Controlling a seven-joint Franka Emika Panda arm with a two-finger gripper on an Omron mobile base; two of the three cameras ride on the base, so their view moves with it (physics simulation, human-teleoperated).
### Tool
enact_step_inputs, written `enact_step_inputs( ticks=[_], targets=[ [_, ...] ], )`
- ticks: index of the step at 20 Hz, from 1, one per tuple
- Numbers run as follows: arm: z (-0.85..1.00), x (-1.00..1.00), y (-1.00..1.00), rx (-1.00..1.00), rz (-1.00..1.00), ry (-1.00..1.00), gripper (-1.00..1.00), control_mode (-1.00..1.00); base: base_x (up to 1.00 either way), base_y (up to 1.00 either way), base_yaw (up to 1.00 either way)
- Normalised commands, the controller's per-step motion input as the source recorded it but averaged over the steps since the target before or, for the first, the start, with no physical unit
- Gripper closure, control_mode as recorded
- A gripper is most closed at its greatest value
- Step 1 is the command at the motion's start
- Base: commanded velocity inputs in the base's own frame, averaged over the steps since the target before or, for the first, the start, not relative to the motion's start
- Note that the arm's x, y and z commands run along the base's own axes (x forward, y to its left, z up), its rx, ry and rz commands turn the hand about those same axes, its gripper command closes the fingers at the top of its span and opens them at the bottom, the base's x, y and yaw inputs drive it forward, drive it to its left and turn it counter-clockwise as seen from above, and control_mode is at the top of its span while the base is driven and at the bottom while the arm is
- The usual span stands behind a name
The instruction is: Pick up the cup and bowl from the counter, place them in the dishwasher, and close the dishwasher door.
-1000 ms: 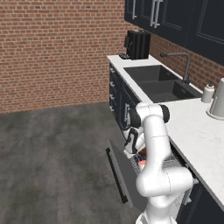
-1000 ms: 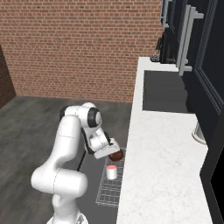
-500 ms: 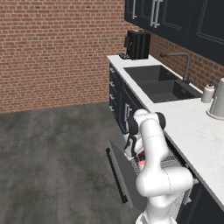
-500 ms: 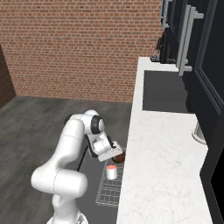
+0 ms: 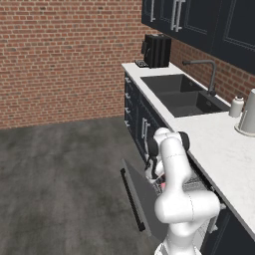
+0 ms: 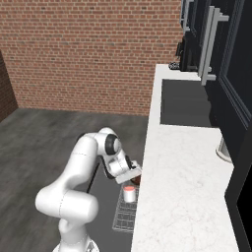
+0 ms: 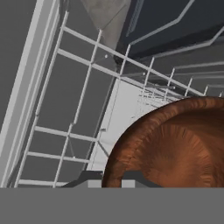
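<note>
The white arm bends low beside the long white marble-like bench [image 6: 182,182], with its jaws down in the open under-bench dishwasher [image 6: 125,211]. In the hand view the two dark fingertips [image 7: 89,178] are closed on the rim of the glossy dark reddish-brown round bowl [image 7: 175,148], one tip outside the rim and one inside it. The bowl hangs over the pale wire rack [image 7: 83,100], whose bars cross below it; whether it touches the rack I cannot tell. In the right base view the gripper [image 6: 134,176] sits at the bench's front edge, the bowl a small dark shape at its tip. Just below it, the small white cup with pinkish-red top [image 6: 129,193] stands upright in the rack. The flat grey dishwasher door [image 5: 142,201] is dropped open, its long bar handle toward the floor side. Farther along the bench lies the dark sink [image 5: 182,92] with its bent tap.
</note>
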Motion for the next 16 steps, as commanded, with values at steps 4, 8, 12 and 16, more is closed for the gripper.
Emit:
enact_step_inputs(
  ticks=[4,8,12,16],
  targets=[
    [-0.43,0.06,-0.05,0.00,0.00,0.04,1.00,-1.00,0.00,0.00,0.00],
    [-0.44,-0.01,0.19,-0.04,0.00,0.01,-1.00,-1.00,0.00,0.00,0.00],
    [-0.01,-0.02,0.28,-0.01,0.00,-0.04,-1.00,-1.00,0.00,0.00,0.00],
    [0.05,-0.12,0.17,0.00,0.00,-0.13,-1.00,-1.00,0.00,0.00,0.00]
  ],
)
